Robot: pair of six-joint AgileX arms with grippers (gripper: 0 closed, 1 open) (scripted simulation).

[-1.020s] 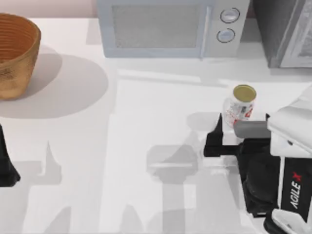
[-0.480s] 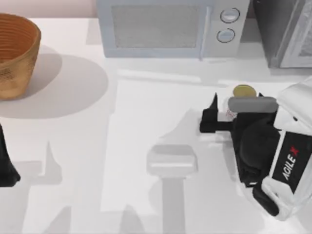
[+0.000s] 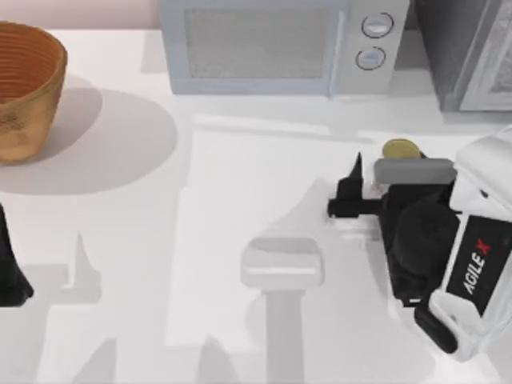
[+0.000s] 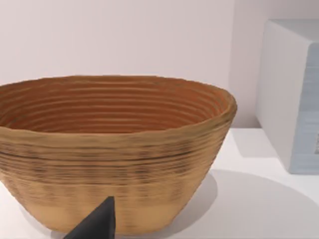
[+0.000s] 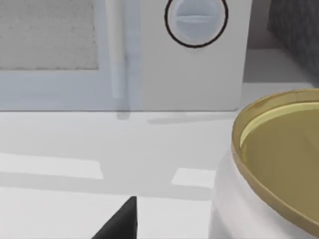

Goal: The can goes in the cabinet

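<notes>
Writing: white letters "AGILE" with a red mark on the black panel of the white right arm [image 3: 472,264]; nothing else legible.

Small cylindrical can with a dull gold, rimmed top and white side [image 3: 399,150]: upright on the white table [image 3: 200,240], right of centre, in front of the pale microwave's dials and well short of the cabinet. Mostly covered from above by the arm's grey wrist block; the right wrist view shows its gold lid and smooth white wall [image 5: 279,164] very close.

Right gripper [image 3: 370,186]: black, at the can's left side. One pointed black finger [image 3: 350,178] stands just left of the can; the other is hidden, so whether it is spread or closed around the can I cannot tell.

Large dark grey speckled cabinet with a lighter framed door panel [image 3: 472,52]: back right corner, cut by the frame edge, apart from the can.

Pale boxy microwave with a mesh window, vertical handle and two round dials [image 3: 280,44]: back centre, just left of the cabinet.

Ribbed woven basket, tan outside, orange-brown inside, round and flared [image 3: 24,88]: back left corner, well apart.

Left gripper [image 3: 10,272]: black, parked at the table's left edge; one dark fingertip [image 4: 97,221] in front of the basket; finger state cannot be told.

Open room: smooth bare tabletop across the middle and front.
</notes>
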